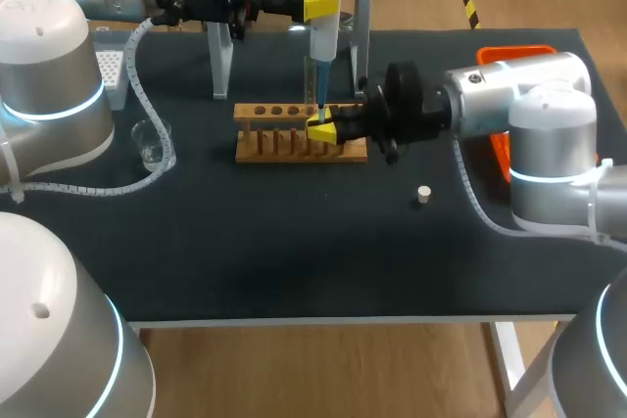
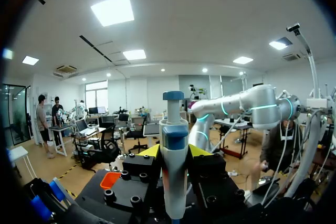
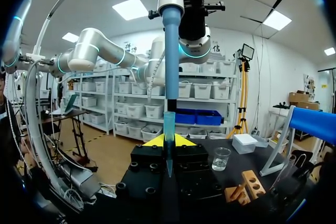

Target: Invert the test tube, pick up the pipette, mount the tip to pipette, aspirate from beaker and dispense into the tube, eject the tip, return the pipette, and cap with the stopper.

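Stopper (image 1: 423, 194) lies alone on the dark mat, in front and to the right of the wooden rack (image 1: 284, 147); the beaker (image 1: 150, 141) stands well left of the rack. Over the rack's right end, I have my right gripper (image 1: 323, 129) clamped on the upright pipette tip (image 3: 169, 129). Directly above the rack hangs the pipette (image 1: 324, 31), vertical, its lower end meeting the tip's mouth, its body pinched in my left gripper (image 1: 321, 5).
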`<state>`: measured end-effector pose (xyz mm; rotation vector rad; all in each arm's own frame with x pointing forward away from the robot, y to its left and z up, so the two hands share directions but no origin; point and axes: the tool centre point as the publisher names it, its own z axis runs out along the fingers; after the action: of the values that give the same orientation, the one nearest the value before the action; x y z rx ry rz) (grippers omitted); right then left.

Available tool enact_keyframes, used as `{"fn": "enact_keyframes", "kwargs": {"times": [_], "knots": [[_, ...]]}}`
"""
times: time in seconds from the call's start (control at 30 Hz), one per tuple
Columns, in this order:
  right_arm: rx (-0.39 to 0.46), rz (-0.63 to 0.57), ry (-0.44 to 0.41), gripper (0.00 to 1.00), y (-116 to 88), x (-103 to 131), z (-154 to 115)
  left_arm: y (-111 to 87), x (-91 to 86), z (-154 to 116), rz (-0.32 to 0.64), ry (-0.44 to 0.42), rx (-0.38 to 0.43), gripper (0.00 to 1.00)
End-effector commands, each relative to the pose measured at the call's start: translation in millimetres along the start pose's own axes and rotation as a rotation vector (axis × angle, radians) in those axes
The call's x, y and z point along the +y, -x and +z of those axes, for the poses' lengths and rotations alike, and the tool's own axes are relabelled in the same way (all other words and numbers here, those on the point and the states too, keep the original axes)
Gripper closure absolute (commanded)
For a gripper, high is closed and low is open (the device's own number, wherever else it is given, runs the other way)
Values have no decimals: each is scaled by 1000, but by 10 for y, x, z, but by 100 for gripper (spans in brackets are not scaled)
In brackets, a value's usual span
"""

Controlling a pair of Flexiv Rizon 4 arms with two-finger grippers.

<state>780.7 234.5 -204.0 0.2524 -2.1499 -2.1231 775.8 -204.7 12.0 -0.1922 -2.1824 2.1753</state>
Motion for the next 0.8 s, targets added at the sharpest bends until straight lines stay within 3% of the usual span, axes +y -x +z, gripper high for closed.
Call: {"fn": "enact_keyframes", "kwargs": {"times": [0.03, 0.8], "knots": [[1, -2, -2, 100, 9, 13, 7, 6, -5, -15, 0, 2, 4, 100], [5, -17, 3, 100, -3, 31, 10, 6, -5, -15, 0, 2, 4, 100]]}}
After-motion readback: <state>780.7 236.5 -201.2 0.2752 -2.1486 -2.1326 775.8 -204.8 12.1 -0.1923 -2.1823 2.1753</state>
